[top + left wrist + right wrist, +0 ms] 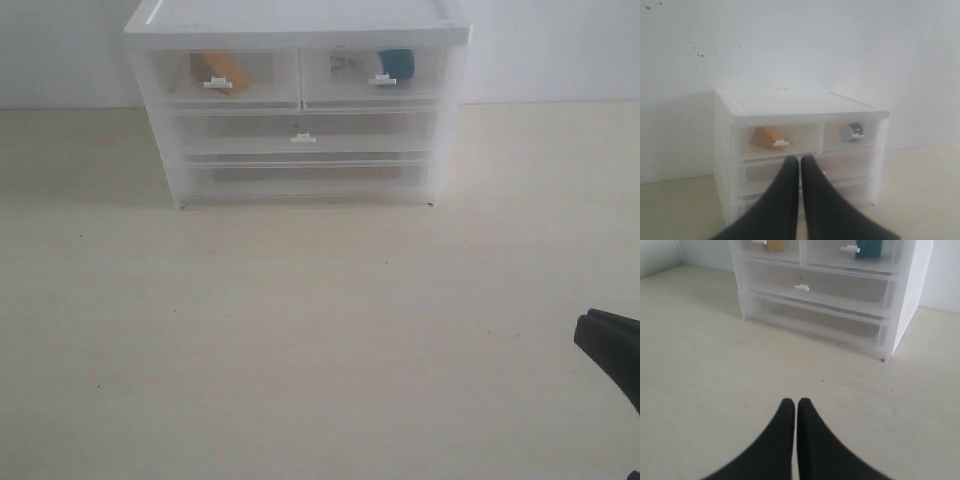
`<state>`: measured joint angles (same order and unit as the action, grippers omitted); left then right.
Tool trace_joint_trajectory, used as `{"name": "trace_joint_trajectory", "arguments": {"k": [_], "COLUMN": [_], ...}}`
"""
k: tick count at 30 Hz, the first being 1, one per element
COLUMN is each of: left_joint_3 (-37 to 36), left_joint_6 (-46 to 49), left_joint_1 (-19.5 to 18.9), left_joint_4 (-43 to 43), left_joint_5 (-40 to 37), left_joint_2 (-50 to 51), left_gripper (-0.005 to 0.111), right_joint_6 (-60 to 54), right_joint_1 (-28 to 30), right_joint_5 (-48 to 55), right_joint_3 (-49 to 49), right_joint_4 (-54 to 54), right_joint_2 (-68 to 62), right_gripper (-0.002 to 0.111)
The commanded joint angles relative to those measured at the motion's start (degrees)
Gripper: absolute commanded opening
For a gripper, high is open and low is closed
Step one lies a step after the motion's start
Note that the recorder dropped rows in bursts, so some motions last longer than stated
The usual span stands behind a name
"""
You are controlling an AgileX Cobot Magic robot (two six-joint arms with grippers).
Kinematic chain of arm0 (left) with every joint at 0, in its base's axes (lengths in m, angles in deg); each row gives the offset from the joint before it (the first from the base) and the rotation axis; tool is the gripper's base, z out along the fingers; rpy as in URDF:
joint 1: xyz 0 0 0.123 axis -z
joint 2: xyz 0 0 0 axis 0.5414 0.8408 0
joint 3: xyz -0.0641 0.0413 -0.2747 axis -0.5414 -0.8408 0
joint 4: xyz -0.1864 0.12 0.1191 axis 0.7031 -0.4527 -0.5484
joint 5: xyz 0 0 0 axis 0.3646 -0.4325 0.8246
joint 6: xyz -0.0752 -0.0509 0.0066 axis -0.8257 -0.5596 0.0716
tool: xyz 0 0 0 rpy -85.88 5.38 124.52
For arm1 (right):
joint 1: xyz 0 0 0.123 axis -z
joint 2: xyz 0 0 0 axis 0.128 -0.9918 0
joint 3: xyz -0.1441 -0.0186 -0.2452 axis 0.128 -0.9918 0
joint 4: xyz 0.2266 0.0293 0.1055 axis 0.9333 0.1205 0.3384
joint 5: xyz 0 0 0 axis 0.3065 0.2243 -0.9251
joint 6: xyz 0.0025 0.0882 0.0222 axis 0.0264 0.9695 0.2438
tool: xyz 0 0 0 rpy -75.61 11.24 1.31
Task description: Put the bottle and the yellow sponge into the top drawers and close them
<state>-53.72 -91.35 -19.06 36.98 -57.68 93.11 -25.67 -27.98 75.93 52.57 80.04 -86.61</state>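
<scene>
Plastic top drawers (270,75) flush, right tool (795,402) apart

Two top drawers (272,78), two wide drawers (360,131), one bottle (393,64), one yellow sponge (221,68).

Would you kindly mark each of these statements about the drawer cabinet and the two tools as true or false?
1. The yellow sponge lies in the left top drawer as the exterior view shows it. True.
2. The bottle sits outside the cabinet. False: it is inside the right top drawer.
3. Both of those drawers are pulled out. False: both look pushed in, level with the cabinet front.
4. The left tool is shut and holds nothing. True.
5. The right tool is open. False: it is shut and empty, apart from the cabinet.
</scene>
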Motion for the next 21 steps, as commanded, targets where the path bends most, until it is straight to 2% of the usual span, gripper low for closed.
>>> {"name": "trace_joint_trajectory", "arguments": {"k": [1,6,9,12,21], "left_joint_3": [-0.08,-0.08,-0.08,-0.08,-0.08], "left_joint_6": [0.33,0.33,0.33,0.33,0.33], "left_joint_1": [-0.17,-0.17,-0.17,-0.17,-0.17], "left_joint_4": [0.57,0.57,0.57,0.57,0.57], "left_joint_5": [-0.12,-0.12,0.24,0.24,0.15], "left_joint_2": [-0.44,-0.44,-0.44,-0.44,-0.44], "left_gripper": [0.004,0.004,0.004,0.004,0.004], "right_joint_6": [-0.4,0.1,0.51,0.51,0.51], "right_joint_1": [8.64,23.61,28.54,30.7,30.84], "right_joint_5": [-0.43,-0.34,1.13,3.81,6.53], "right_joint_3": [-0.21,-0.21,-0.21,-0.21,-0.21], "right_joint_4": [0.1,0.22,0.34,0.34,0.34], "right_joint_2": [7.08,16.11,19.47,19.47,19.47], "right_gripper": [0.002,0.002,0.002,0.002,0.002]}}
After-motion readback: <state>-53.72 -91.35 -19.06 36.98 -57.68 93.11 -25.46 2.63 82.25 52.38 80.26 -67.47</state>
